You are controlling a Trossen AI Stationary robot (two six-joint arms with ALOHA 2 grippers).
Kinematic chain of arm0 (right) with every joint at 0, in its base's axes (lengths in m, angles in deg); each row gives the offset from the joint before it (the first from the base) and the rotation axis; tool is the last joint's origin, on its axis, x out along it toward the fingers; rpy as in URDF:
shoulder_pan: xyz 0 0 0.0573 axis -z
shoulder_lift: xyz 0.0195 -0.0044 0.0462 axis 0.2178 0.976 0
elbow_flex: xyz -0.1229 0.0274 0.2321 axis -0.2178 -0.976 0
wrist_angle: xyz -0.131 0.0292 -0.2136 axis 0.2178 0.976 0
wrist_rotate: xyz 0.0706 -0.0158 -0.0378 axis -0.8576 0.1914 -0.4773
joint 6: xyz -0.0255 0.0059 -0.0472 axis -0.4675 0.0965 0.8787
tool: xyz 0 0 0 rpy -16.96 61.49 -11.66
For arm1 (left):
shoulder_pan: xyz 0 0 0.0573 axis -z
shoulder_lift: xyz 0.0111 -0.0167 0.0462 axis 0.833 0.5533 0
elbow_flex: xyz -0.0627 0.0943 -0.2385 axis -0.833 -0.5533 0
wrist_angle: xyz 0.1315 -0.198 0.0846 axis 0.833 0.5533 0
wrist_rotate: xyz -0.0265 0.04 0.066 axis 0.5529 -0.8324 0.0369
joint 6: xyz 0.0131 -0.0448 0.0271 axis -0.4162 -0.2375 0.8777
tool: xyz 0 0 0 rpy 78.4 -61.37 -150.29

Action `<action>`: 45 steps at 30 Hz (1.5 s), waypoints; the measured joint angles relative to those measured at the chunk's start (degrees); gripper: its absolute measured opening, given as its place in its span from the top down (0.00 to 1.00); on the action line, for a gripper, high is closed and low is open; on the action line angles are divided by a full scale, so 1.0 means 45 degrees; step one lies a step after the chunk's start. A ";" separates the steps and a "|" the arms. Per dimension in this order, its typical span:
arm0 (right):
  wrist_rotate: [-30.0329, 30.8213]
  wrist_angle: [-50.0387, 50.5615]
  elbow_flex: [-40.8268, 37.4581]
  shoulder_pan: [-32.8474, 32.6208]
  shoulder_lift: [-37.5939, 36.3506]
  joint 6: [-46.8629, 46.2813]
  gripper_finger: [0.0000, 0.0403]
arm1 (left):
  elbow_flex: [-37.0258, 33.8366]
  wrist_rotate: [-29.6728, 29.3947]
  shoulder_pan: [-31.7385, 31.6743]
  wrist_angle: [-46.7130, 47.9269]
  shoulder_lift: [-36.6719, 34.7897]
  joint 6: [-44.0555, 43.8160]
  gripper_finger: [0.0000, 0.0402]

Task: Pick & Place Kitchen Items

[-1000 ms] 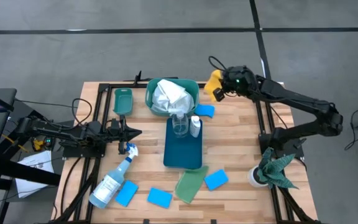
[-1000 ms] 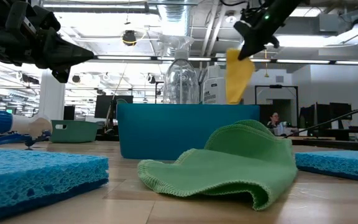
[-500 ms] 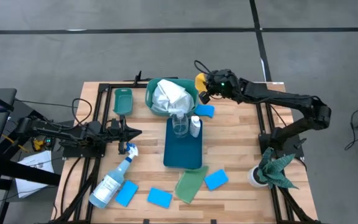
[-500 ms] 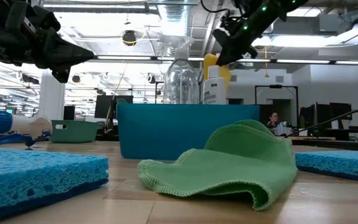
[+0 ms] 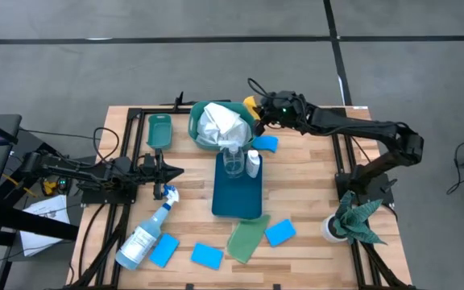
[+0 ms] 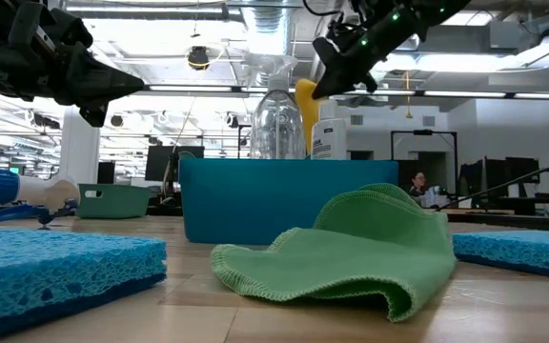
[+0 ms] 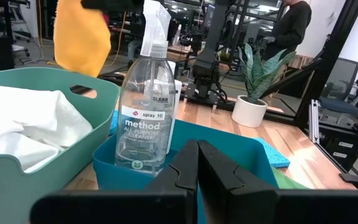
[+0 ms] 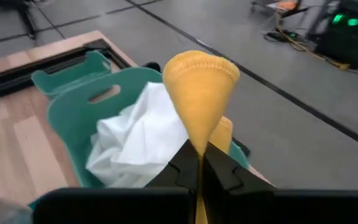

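A yellow cloth (image 5: 250, 103) hangs at the far right rim of the teal basket (image 5: 202, 129), and my right gripper (image 5: 258, 110) is shut on it. It also shows in the low view, as the yellow cloth (image 6: 305, 105) behind the bottles. A white cloth (image 5: 218, 122) lies in the basket. On the blue tray (image 5: 238, 197) stand a clear bottle (image 5: 234, 161) and a small white bottle (image 5: 253, 163). My left gripper (image 5: 173, 171) waits shut at the table's left, pointing level toward the tray. My right gripper pinches a bunched fold of the yellow cloth (image 8: 199, 140) between its two fingers. The fingers come from the table's right, slanting down. The cloth is lifted clear; a cone of it (image 8: 201, 81) sticks out past the fingertips and the rest hangs slack below them.
A spray bottle (image 5: 143, 238) lies at the near left, with several blue sponges (image 5: 207, 256) and a light-green cloth (image 5: 246, 238) along the near edge. Another sponge (image 5: 266, 143) lies beside the basket. A small green bin (image 5: 159, 129) and a potted plant (image 5: 353, 221) stand at the sides.
My right gripper has carried the yellow cloth toward the table's left along the far edge and a little down, up to the teal basket's rim, tipping its fingers up, nearer to level. It has stayed shut on the cloth, which still hangs clear.
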 joint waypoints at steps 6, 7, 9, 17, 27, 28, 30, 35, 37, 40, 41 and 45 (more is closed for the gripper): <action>-0.0478 -0.0311 0.0000 0.0010 0.0028 -0.0298 1.00 | -0.0001 0.0000 0.0001 -0.0002 -0.0003 0.0000 1.00; -0.0607 -0.0428 0.0000 0.0010 0.0030 -0.0319 1.00 | 0.0001 0.0000 0.0001 0.0001 0.0000 0.0002 1.00; -0.0646 -0.0809 0.0002 -0.0026 0.0026 -0.0317 1.00 | 0.0002 0.0000 0.0002 0.0000 -0.0003 0.0002 1.00; -0.0583 -0.0820 0.0005 0.0048 0.0117 -0.0462 1.00 | 0.0001 -0.0002 0.0001 0.0002 -0.0002 0.0005 1.00; -0.0884 -0.1556 -0.0015 -0.0102 0.1549 -0.0673 1.00 | 0.0002 0.0000 -0.0001 0.0003 -0.0002 0.0002 1.00; -0.0884 -0.1649 -0.0015 -0.0084 0.1626 -0.0709 1.00 | -0.0002 0.0000 0.0001 0.0003 -0.0001 0.0000 1.00; -0.0883 -0.1816 0.0010 -0.0067 0.1760 -0.0835 1.00 | 0.0000 0.0000 0.0001 0.0000 -0.0001 0.0004 1.00; -0.0940 -0.2523 -0.0010 0.0195 0.1954 -0.0899 1.00 | -0.0002 0.0000 -0.0002 -0.0001 -0.0003 0.0001 1.00; -0.0950 -0.2990 0.0005 0.0315 0.1910 -0.0904 1.00 | 0.0002 0.0000 -0.0002 0.0003 -0.0003 0.0005 1.00; -0.1268 -0.3174 0.0019 0.0474 0.1920 -0.1032 1.00 | 0.0000 0.0000 0.0002 0.0003 -0.0003 0.0005 1.00; -0.1307 -0.3108 0.0071 0.0527 0.1920 -0.1047 1.00 | -0.0001 0.0000 -0.0001 0.0002 -0.0003 0.0002 1.00; -0.1588 -0.3005 0.0126 0.0595 0.1920 -0.1037 1.00 | 0.0000 0.0000 0.0000 0.0001 -0.0001 0.0000 1.00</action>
